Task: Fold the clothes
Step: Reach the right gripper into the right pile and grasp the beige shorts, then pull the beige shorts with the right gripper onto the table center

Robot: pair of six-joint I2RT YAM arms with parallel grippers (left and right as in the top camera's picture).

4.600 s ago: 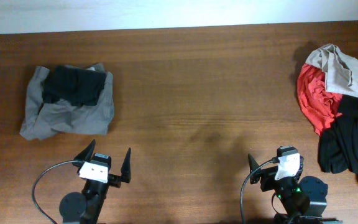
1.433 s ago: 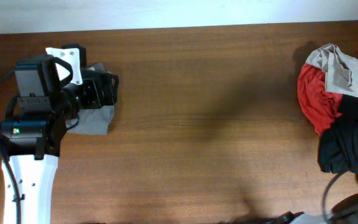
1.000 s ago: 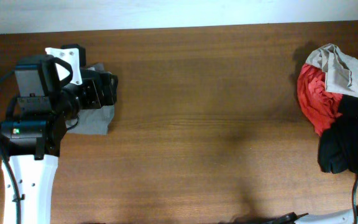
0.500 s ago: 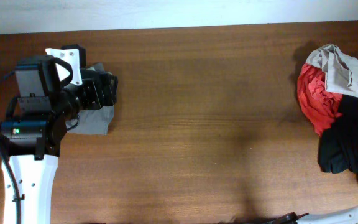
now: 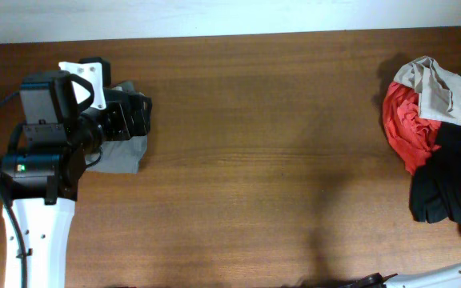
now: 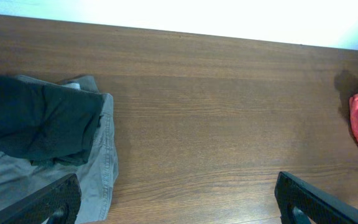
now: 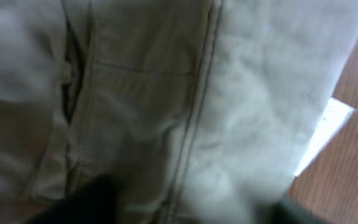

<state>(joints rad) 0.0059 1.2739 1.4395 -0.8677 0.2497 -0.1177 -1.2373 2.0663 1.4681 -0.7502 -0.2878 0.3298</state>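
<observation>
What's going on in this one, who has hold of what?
Two robot arms work at a wooden table. The left tool hangs open beside a dark garment lying on grey shorts, holding nothing. The right tool is close over beige shorts with a white label, apparently in the pile of red, black and beige clothes at the table's right edge; whether it grips them cannot be told.

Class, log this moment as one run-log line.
left gripper: open, by left pile | right gripper: close over beige shorts, grip unclear | right heap: unfolded
</observation>
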